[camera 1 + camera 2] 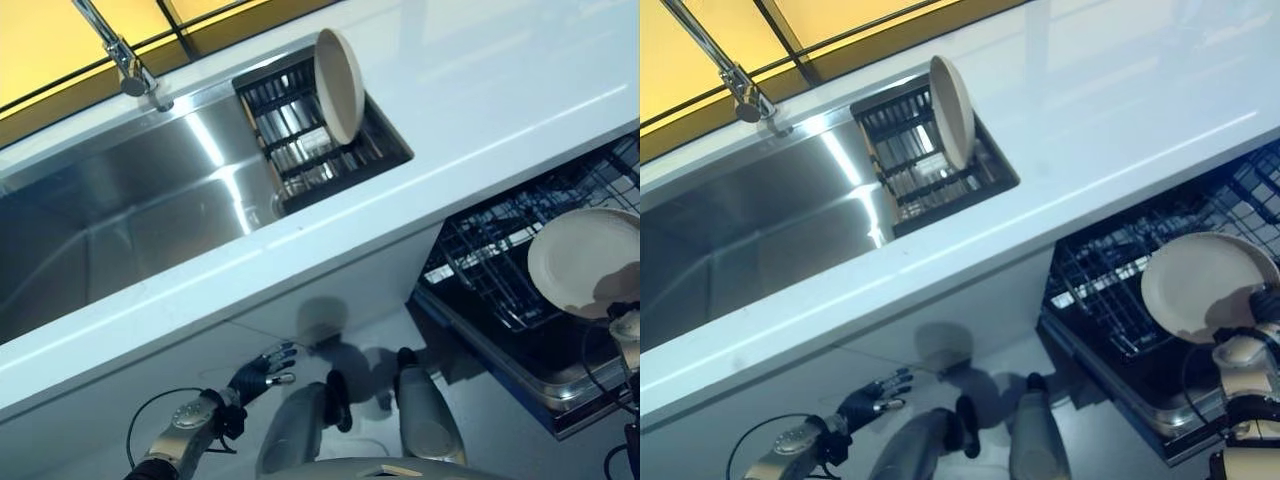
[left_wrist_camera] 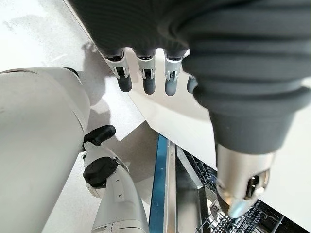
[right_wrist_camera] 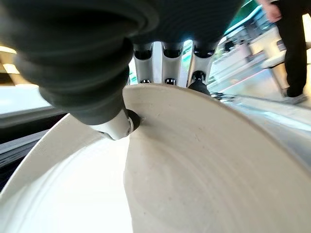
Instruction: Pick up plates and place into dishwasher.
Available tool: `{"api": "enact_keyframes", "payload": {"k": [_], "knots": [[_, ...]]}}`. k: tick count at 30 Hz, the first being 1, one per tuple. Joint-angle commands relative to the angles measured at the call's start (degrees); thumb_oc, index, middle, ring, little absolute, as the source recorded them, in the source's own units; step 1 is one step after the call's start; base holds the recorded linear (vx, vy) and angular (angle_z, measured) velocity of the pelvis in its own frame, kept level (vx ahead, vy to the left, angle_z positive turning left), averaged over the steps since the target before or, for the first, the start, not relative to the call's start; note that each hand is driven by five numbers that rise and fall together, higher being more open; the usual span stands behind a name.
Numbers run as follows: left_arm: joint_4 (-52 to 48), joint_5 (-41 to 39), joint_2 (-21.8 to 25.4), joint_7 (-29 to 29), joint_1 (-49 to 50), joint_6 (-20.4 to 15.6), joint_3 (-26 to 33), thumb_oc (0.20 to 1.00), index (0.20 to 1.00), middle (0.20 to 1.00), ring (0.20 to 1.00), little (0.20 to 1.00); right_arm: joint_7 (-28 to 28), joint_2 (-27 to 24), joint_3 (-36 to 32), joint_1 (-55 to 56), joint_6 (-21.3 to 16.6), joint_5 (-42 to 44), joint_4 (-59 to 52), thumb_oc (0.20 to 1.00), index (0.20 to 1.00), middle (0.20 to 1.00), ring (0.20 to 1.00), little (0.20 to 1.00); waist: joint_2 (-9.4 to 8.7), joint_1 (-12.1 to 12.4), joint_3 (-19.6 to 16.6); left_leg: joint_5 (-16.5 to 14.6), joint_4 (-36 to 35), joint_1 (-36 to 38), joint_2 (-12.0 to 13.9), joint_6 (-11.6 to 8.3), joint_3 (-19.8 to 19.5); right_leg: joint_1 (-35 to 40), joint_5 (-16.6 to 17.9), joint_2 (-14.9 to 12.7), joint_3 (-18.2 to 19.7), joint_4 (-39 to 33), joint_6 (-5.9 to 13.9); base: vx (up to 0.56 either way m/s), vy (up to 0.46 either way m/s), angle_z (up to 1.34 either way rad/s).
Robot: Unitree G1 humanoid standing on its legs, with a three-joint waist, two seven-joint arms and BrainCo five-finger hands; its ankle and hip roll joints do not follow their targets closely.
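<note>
Open dishwasher rack [image 1: 500, 260] lies partly obstructed below the overhanging counter [image 1: 480, 110].

A glossy white bench [image 1: 500, 90] runs slantwise across the head views, from about 8 o'clock up to 2 o'clock. A stainless steel sink [image 1: 120, 210] is sunk into it on the 9 o'clock side, with a chrome faucet [image 1: 125, 60] rising at its far rim, toward 11 o'clock. At the sink's 3 o'clock end sits a dark wire drying rack [image 1: 300, 140], and one cream plate [image 1: 338, 85] stands on edge in it, leaning slightly. Pale floor [image 1: 340, 345] shows under the bench's front edge, at 6 o'clock.
</note>
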Motion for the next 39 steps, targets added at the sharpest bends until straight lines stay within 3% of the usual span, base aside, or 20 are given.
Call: {"api": "enact_keyframes", "payload": {"k": [1, 11, 32, 33, 34, 36, 39], "knots": [[-3.63, -2.34, -0.54, -0.84, 1.60, -1.16, -1.11, 1.000, 1.000, 1.000, 1.000, 1.000, -1.70, -1.58, 3.14, -3.73, -2.95, -2.78, 2.01, 0.200, 0.200, 0.200, 0.200, 0.200, 0.74, 0.70, -1.56, 0.25, 1.13, -0.95, 3.04, -2.95, -3.45, 2.11, 0.71, -0.26, -2.83, -2.12, -1.51, 0.01, 0.018, 0.04], [-3.14, -3.54, -1.02, -1.03, 1.67, -2.04, -2.77, 1.000, 1.000, 1.000, 1.000, 1.000, -4.56, -0.40, 7.40, -9.35, -1.76, -7.77, 4.11, 0.200, 0.200, 0.200, 0.200, 0.200, 1.86, 0.86, -1.00, 0.07, 1.69, -0.39, 3.03, -3.22, -3.40, 2.34, 0.58, -0.88, -2.86, -1.48, -1.49, 0.02, 0.029, 0.03], [-1.44, -4.57, -3.38, -0.46, 0.16, -3.14, -4.24, 1.000, 1.000, 1.000, 1.000, 1.000, -4.06, 5.72, 10.13, -6.85, -0.50, -7.00, 7.74, 0.200, 0.200, 0.200, 0.200, 0.200, 2.44, 0.33, -0.28, 0.36, 0.37, 1.37, 2.61, -2.87, -2.63, 2.29, 0.62, -1.89, -2.50, -0.95, -1.04, 0.01, 0.021, 0.01], [-1.35, -4.61, -3.37, -0.47, 0.13, -3.21, -4.21, 1.000, 1.000, 1.000, 1.000, 1.000, -4.23, 5.73, 10.11, -6.77, -0.59, -7.04, 7.74, 0.304, 0.304, 0.304, 0.304, 0.304, 2.42, 0.31, -0.26, 0.39, 0.26, 1.46, 2.61, -2.88, -2.59, 2.33, 0.62, -1.89, -2.47, -0.99, -1.02, 0.00, 0.000, 0.00], [-1.18, -4.70, -3.39, -0.42, 0.11, -3.37, -4.15, 1.000, 1.000, 1.000, 1.000, 1.000, -4.49, 5.71, 10.09, -6.63, -0.69, -7.07, 7.60, 0.476, 0.476, 0.476, 0.476, 0.476, 2.36, 0.27, -0.27, 0.45, 0.10, 1.57, 2.62, -2.91, -2.51, 2.41, 0.63, -1.87, -2.43, -1.11, -1.00, 0.00, 0.000, 0.00], [-0.72, -4.87, -3.53, -0.69, 0.14, -3.74, -3.86, 1.000, 1.000, 1.000, 1.000, 1.000, -5.44, 5.76, 9.91, -6.39, -1.18, -6.93, 7.72, 1.000, 1.000, 1.000, 1.000, 1.000, 2.23, 0.31, -0.27, 0.59, -0.26, 1.90, 2.65, -2.92, -2.47, 2.76, 0.70, -1.80, -2.46, -1.46, -1.01, 0.00, 0.000, 0.00], [-0.68, -4.95, -3.47, -1.09, 0.38, -3.86, -3.47, 1.000, 1.000, 1.000, 1.000, 1.000, -6.24, 5.52, 9.03, -5.23, -2.13, -6.45, 7.46, 1.000, 1.000, 1.000, 1.000, 1.000, 1.87, 0.33, -0.77, 0.52, -0.82, 2.65, 2.78, -2.97, -2.41, 3.54, 0.68, -1.58, -2.44, -2.12, -0.98, 0.00, 0.000, 0.00]]}}
